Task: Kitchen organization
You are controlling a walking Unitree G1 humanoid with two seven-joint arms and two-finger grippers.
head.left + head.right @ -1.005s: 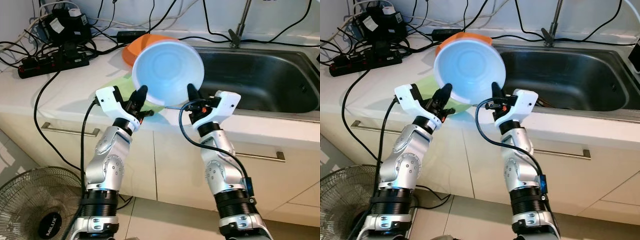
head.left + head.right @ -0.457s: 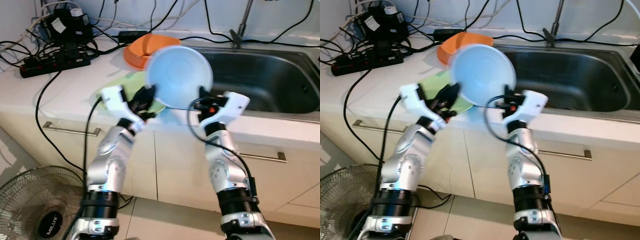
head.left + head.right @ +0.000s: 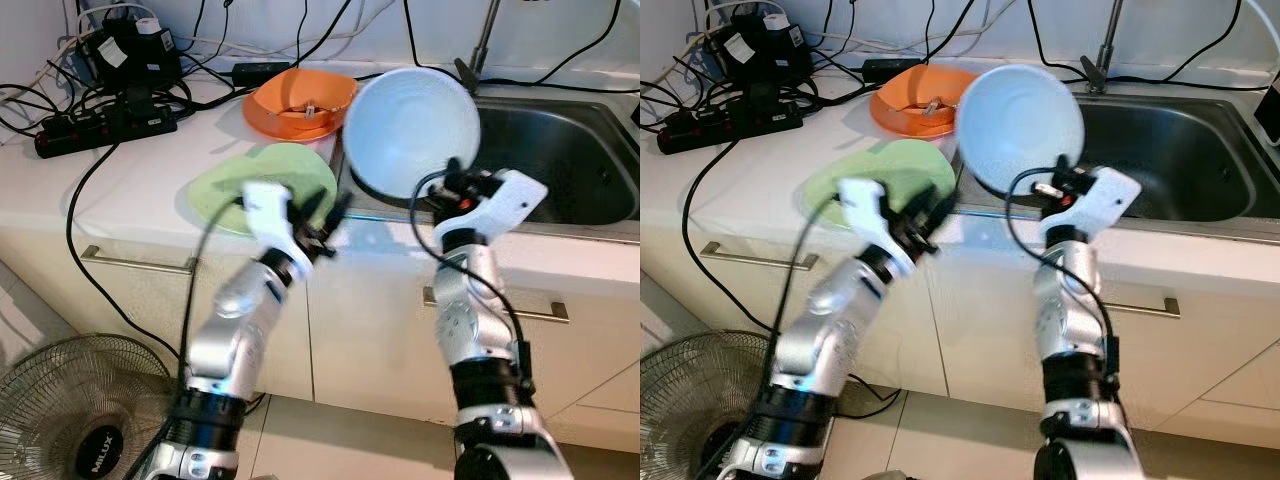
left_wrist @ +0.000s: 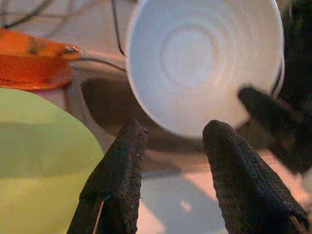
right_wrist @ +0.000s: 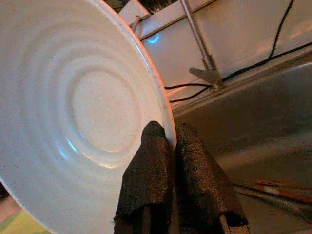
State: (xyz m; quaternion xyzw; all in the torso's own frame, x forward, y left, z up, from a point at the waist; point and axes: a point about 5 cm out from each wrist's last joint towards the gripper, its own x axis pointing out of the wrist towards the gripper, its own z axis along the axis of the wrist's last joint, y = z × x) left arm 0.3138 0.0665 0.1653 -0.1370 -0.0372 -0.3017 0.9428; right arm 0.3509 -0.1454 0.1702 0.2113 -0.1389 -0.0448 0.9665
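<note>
Two bowls (image 3: 410, 130), one plate (image 3: 265, 182).

It is a home kitchen: a steel sink (image 3: 540, 150) with a tap (image 3: 478, 50), a white table (image 3: 130, 170) and cupboard doors with handles (image 3: 140, 262).

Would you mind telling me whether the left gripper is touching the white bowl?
Apart. In the left wrist view the left gripper is open, with counter visible between its fingers and the white bowl.
</note>
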